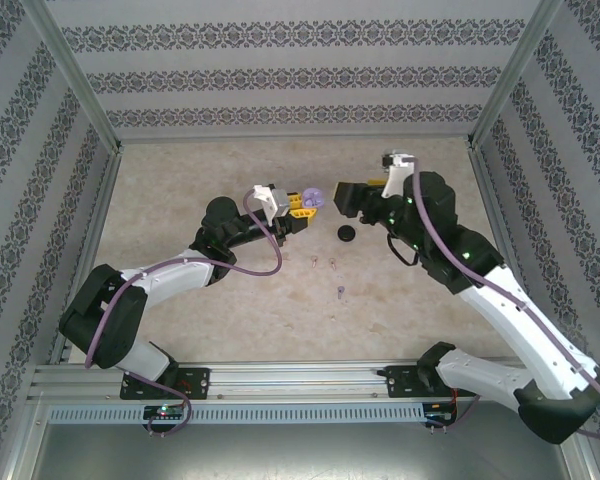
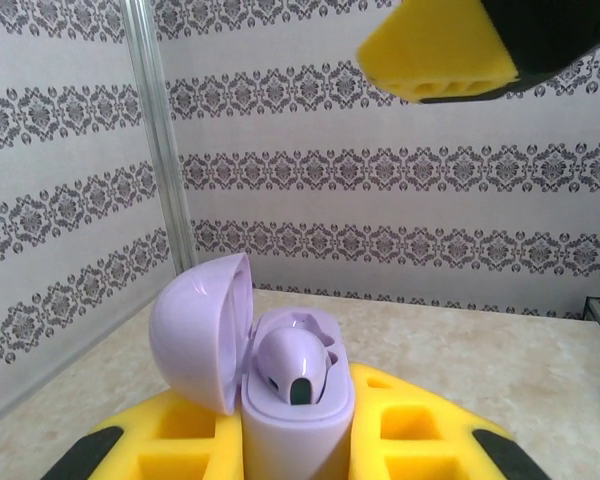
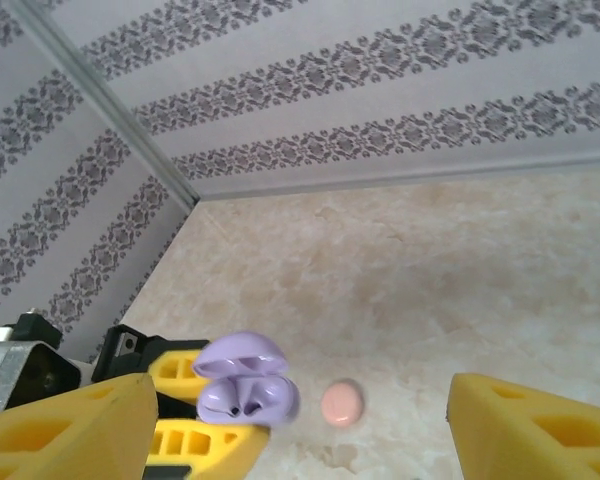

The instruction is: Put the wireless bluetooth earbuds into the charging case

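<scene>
Obs: left end effector point(image 1: 300, 205) is clamped on the lower half of a lilac plastic clamshell charging case point(image 2: 295, 430), held clear of the beige speckled counter point(image 1: 230, 300) with its mouth up and the domed lid point(image 2: 200, 330) swung back to one side; judged so the wells face the other arm. One glossy lilac earbud point(image 2: 295, 365) sits in the case, stem down. The space behind it looks vacant, not certain. Right end effector point(image 1: 338, 196) hangs just beside the case, its yellow fingers point(image 3: 535, 430) spread wide with nothing between them. On the counter: a black round disc-shaped case point(image 1: 347, 234) below the two end effectors, a pale pink rounded case point(image 3: 342, 403) near the lilac one in the right wrist view, and three tiny loose earbuds point(image 1: 332, 265) toward the arm bases, well apart from the held case. Colours mostly too small to call; the nearest earbud point(image 1: 340, 293) looks lilac. Judgement: lilac pair half done, and its mate has to be fetched from the counter next
</scene>
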`<state>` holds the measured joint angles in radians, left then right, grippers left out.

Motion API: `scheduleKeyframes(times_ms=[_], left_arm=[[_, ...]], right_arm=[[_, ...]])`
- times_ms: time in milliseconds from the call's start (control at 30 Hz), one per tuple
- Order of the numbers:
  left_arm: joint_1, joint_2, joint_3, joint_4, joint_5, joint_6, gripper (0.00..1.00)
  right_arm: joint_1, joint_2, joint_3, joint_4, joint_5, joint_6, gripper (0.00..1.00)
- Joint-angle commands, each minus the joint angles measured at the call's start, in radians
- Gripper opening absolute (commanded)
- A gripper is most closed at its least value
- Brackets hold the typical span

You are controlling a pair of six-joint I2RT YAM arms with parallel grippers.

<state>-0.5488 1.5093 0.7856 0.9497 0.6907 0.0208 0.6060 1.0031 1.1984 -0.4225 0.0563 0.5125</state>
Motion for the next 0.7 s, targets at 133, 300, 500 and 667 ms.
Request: scheduleKeyframes(times_ms=[133, 300, 500, 667], left_arm=[[-0.008, -0.039, -0.039, 0.071, -0.020, 0.009, 0.00], [-0.009, -0.081, -0.065, 0.058, -0.028, 0.017, 0.00], [-0.008, -0.149, -0.112, 0.037, -0.055, 0.036, 0.00], [-0.008, -0.199, -0.156, 0.036, -0.074, 0.042, 0.00]], right_arm=[[-0.040, 0.006, -0.214, -0.223, 0.032, 0.218, 0.76], [-0.002, 0.088, -0.385, -0.208, 0.017, 0.357, 0.71], [0.083, 0.247, -0.429, -0.178, 0.049, 0.469, 0.67], [0.120, 0.374, -0.387, -0.172, 0.074, 0.501, 0.62]])
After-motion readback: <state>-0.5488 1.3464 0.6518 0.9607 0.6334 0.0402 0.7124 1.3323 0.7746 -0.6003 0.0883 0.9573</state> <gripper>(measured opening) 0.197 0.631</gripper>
